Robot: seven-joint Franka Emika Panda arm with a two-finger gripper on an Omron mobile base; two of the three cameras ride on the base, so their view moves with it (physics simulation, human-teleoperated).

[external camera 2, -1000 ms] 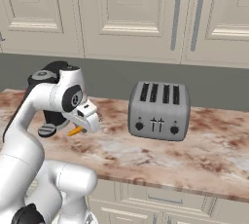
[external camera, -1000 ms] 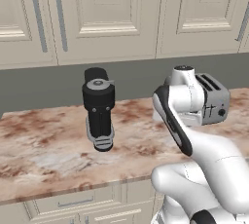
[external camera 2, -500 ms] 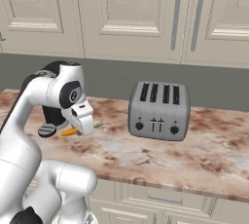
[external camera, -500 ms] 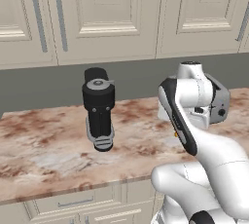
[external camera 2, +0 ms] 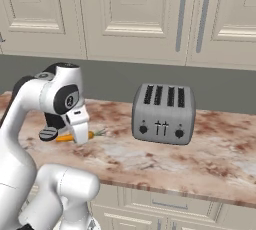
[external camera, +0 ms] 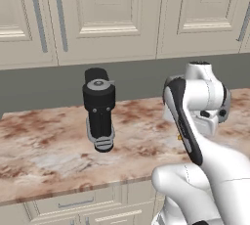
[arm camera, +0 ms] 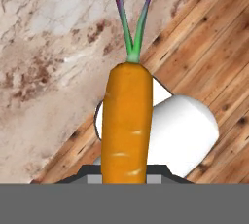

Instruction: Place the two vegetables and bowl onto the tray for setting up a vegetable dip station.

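Observation:
One of the vegetables, a slim orange carrot (arm camera: 127,121) with a green and purple top, lies lengthwise between the jaws of my gripper (arm camera: 125,170), which is shut on it. From the right base camera the carrot (external camera 2: 64,137) hangs just above the marble counter (external camera 2: 165,156) at its left end, below my white hand, with its leaves pointing right. The gripper (external camera 2: 77,137) points down at the counter. The bowl and the tray are out of view.
A black coffee machine (external camera: 99,109) stands on the counter left of my arm. A silver four-slot toaster (external camera 2: 162,114) stands mid-counter to the right of the carrot. In the hand view the counter edge runs diagonally, with a wooden plank floor (arm camera: 214,38) beyond it.
My upper arm has swung to the right in the left base view and now covers the toaster there. The hand with the carrot has shifted slightly left and lower in the right base view.

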